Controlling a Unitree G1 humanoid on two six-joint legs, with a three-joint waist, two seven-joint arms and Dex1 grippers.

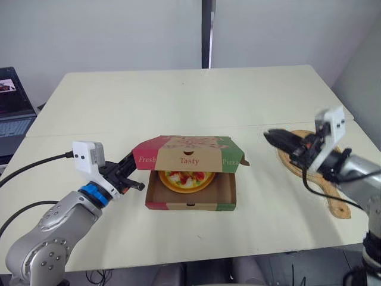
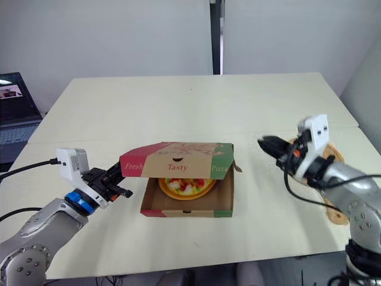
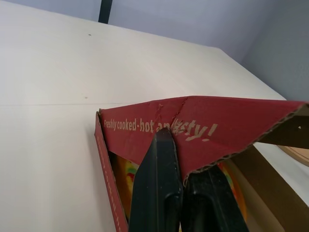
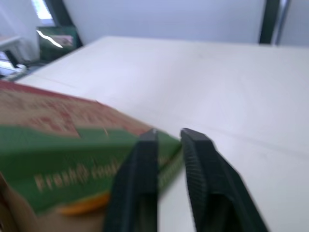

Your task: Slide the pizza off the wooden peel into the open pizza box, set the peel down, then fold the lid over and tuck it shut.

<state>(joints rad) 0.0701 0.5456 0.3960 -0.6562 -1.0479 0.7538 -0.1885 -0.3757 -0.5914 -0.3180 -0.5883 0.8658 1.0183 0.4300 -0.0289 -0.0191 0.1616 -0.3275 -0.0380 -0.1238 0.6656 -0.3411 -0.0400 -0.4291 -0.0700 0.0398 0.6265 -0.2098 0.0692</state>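
At your far left, a laptop (image 1: 15, 119) sits open beyond the edge of the table (image 1: 178, 101). Next comes your left gripper (image 1: 137, 174), which is right at the left corner of the lid (image 1: 187, 158). In the left wrist view its two fingers (image 3: 159, 188) are drawn tight together. The corner of the lid's red side flap comes down into the seam between them, with one finger on the flap's outer face and the other under its edge. You appear to have the flap pinched there.

In the middle of the table stands the pizza box (image 1: 190, 205), its front facing you. The pizza (image 1: 183, 179) already lies inside on the floor of the box. The lid is folded partway over it, tilted and held up off the front wall. It is not down or tucked, so you can see the pizza through the gap under the lid's front edge.

To the right, your right gripper (image 1: 269, 134) hovers above the table just beside the box's right corner, apart from it and pointing toward the green side flap. Its fingers are slightly parted with nothing between them.

Furthest right, the wooden peel (image 1: 287, 159) lies flat on the table under and behind your right arm. Its handle points toward the near edge, and the peel is well apart from the box.
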